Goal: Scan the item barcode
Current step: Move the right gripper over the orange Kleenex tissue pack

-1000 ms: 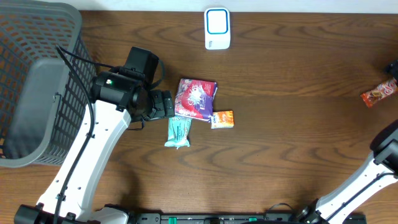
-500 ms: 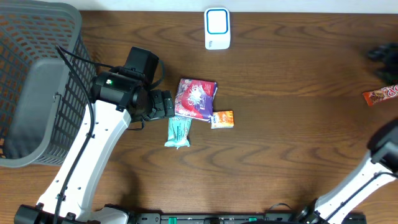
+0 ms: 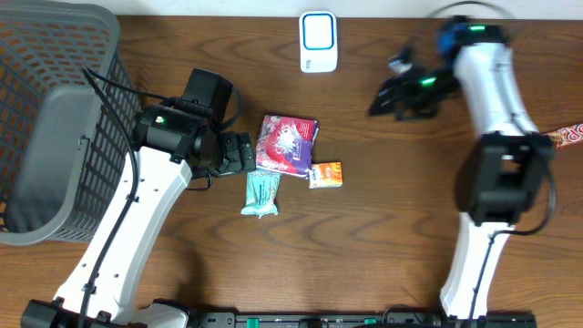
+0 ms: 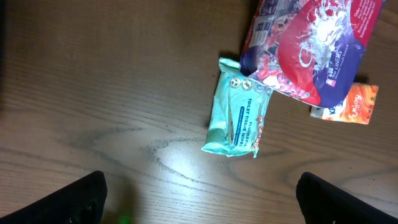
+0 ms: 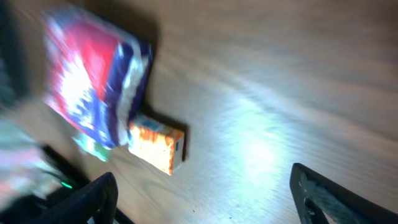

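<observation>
Purple-and-red packet (image 3: 289,144) is lying flat on the brown worktop (image 3: 410,237), just left of the middle of the overhead frame. Its lower edge is overlapping the upper end of a teal wipes pack (image 3: 261,193), so the two are touching, and a small orange box (image 3: 326,174) is sitting just beside the packet's lower right corner. The left claw (image 3: 242,153) is hanging at the packet's left edge; whether it is touching the wrapper cannot be told from above. In the left wrist view its fingers are standing wide apart at the bottom corners, with only bare wood between them. The right claw (image 3: 387,97) is showing blurred in the upper right of centre, pointing left. In its own view the fingers are also spread wide and gripping nothing. A white scanner (image 3: 318,41) is resting at the top centre, well apart from the packet. A grey mesh basket (image 3: 27,55) is filling the upper left, and a red snack bar (image 3: 569,135) is lying at the right edge.
</observation>
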{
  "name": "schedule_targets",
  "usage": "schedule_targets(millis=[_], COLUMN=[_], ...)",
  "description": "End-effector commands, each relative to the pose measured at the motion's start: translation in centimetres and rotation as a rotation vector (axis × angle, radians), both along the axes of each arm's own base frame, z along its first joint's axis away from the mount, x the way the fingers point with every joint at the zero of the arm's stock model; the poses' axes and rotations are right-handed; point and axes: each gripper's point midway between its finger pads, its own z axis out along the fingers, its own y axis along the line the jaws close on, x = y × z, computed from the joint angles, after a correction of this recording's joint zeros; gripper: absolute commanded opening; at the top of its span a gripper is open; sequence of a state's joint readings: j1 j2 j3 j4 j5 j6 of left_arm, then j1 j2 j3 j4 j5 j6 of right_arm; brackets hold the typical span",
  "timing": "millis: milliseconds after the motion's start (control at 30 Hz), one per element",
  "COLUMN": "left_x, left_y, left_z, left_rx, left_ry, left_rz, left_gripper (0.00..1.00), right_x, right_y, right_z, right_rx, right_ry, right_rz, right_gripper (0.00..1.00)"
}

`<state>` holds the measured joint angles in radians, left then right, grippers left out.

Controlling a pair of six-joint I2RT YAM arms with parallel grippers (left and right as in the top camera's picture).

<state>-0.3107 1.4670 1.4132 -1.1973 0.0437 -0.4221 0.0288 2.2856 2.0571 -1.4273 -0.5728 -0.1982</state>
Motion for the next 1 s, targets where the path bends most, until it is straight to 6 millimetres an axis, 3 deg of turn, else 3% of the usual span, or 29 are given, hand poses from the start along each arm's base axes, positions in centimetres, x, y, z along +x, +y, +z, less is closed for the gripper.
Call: schedule_targets(millis=[0, 167, 300, 400, 667, 967], left_x=[-0.1, -0.1, -0.1, -0.1, -0.1, -0.1], left_y=[0.1, 0.1, 0.1, 0.1, 0.1, 0.1], left_z=[-0.3, -0.3, -0.3, -0.3, -0.3, -0.3], left_rx=[0.010, 0.010, 0.010, 0.010, 0.010, 0.010], left_ry=[0.008, 0.008, 0.008, 0.008, 0.008, 0.008], left_rz=[-0.007, -0.007, -0.007, -0.007, -0.007, -0.007], left_gripper=[0.98, 0.98, 0.98, 0.98, 0.98, 0.98], right_x=[-2.6, -4.5, -5.5, -6.8, -10.2, -9.8], right_y=[2.3, 5.4, 5.1, 5.5, 9.2, 10.1], right_z=[-1.4, -2.5, -2.0, -1.0, -1.8, -4.8], right_rx=[-0.211, -0.492, -0.839, -0.994, -1.025, -0.956], right_ry=[0.002, -0.016, -0.091, -0.132, -0.163, -0.183], right_rz=[0.156, 0.233, 0.230, 0.252, 0.430, 0.441], right_gripper=[0.84, 0.85, 0.86, 0.86, 0.86, 0.74])
